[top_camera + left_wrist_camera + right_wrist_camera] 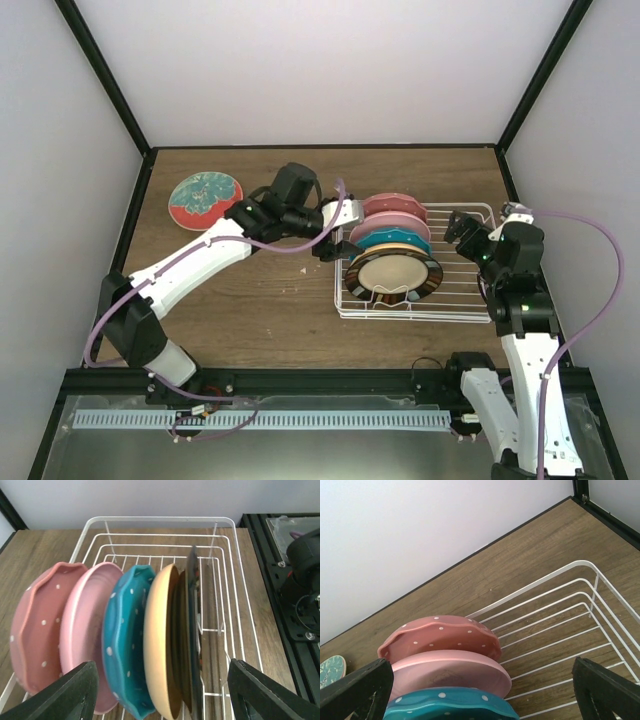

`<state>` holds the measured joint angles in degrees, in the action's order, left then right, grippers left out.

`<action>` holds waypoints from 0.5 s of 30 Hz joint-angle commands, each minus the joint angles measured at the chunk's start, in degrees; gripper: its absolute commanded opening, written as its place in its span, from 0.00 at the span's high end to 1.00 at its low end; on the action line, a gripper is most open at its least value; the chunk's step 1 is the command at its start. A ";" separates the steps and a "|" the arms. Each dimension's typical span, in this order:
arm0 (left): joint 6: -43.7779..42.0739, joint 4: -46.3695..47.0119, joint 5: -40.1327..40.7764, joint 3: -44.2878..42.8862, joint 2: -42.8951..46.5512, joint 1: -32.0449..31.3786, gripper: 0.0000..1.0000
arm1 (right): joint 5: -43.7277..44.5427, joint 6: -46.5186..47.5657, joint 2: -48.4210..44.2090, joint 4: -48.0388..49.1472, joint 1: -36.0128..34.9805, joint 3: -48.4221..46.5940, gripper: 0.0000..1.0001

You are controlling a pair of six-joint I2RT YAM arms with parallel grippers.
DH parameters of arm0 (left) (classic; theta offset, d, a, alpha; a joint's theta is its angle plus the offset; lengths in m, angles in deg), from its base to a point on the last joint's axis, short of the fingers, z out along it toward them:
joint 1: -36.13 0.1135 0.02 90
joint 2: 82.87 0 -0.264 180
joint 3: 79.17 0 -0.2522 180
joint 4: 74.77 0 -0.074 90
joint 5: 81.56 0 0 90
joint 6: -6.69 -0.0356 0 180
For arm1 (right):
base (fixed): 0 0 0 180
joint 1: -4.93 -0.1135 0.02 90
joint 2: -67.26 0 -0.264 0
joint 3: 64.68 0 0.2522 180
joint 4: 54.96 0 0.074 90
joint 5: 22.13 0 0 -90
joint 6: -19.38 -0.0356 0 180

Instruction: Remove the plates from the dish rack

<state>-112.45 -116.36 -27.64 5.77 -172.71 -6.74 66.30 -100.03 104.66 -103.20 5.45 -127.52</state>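
The white wire dish rack [455, 300] holds several upright plates: a dotted pink one [37, 625] at the back, a plain pink one [85, 630], a teal dotted one [122, 640] and a dark-rimmed plate with a cream centre [392, 274] at the front. A red plate with teal pattern [205, 199] lies flat on the table at far left. My left gripper [335, 248] is open at the rack's left end; in its wrist view the teal and cream plates stand between its fingers [70, 695], untouched. My right gripper [460, 233] hangs open over the rack's right half, holding nothing.
The rack's right portion [560, 620] is bare wire. White walls with black frame posts [520, 100] enclose the wooden table. A black rail [330, 382] and the arm bases run along the near edge.
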 commanded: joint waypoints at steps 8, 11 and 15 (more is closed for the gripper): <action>-2.24 -0.20 1.50 -2.31 -4.18 -4.97 0.32 | 1.71 0.38 -2.35 -3.06 -0.58 -1.42 0.00; -0.78 1.67 4.36 -2.04 -5.35 -6.28 0.34 | 1.99 0.33 -2.81 -3.41 -0.60 -1.51 0.00; 1.25 3.59 5.70 -2.20 -6.60 -7.33 0.40 | 2.30 0.55 -3.00 -3.63 -0.66 -1.79 0.00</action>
<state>-112.72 -115.97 -23.70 5.01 -177.94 -13.06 67.24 -100.03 102.24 -105.96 5.45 -127.52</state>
